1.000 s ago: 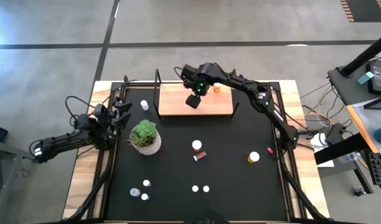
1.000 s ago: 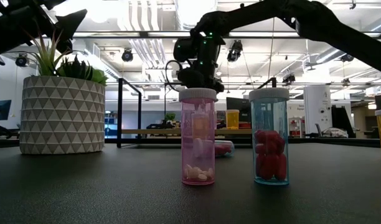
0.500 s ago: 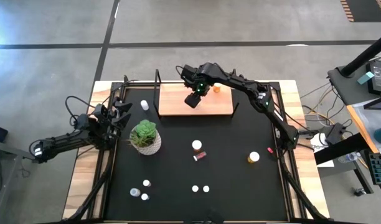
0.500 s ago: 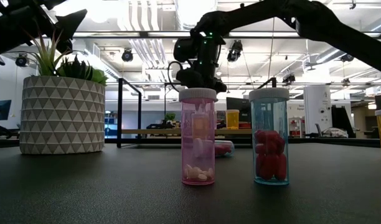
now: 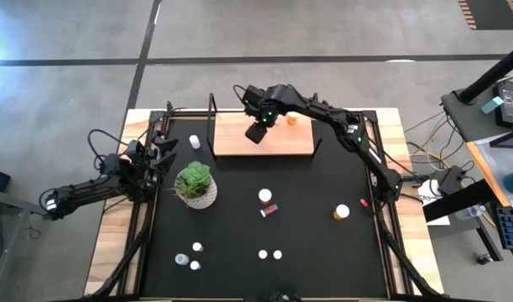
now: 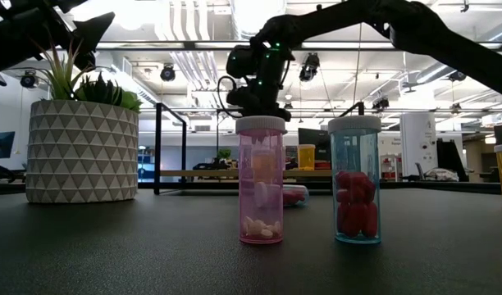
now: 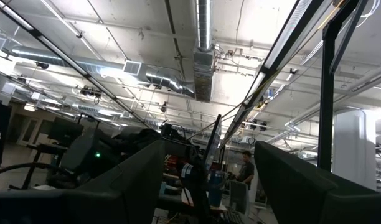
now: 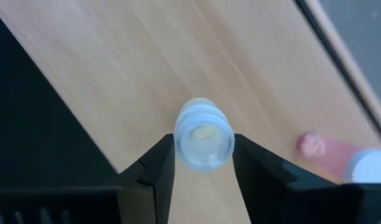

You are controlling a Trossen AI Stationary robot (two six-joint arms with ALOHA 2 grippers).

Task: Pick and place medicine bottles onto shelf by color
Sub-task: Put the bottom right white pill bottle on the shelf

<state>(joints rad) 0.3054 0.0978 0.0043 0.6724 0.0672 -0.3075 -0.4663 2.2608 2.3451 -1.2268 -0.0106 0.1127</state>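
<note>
My right gripper [image 5: 256, 132] hangs over the light-wood shelf [image 5: 277, 144] at the table's far side, pointing steeply down. It is shut on a clear medicine bottle [image 8: 204, 134], whose round end faces the wrist camera. Another white-capped bottle [image 8: 330, 154] is on the shelf close by, orange in the high view [image 5: 292, 120]. Several more bottles are scattered over the black table, among them a white-capped one [image 5: 265, 195] and an orange one [image 5: 341, 211]. My left gripper [image 5: 160, 155] waits open at the table's left edge, pointing up. My right gripper pinches the clear bottle's round sides [image 8: 178, 140] between its two fingers, one on each side, slanting down from above. The bottle's end with a pill behind it faces the camera. Whether it rests on the shelf board or hangs clear, I cannot tell.
A potted plant [image 5: 195, 184] stands left of centre on the table. In the low view a pink bottle [image 6: 261, 180] and a blue-tinted one with red pills [image 6: 355, 180] stand close to the camera. The shelf's black upright frames [image 5: 212, 126] flank the board.
My right gripper has tipped a little over the shelf, its tip swinging slightly toward the table's far left. The bottles on the table stay where they were.
</note>
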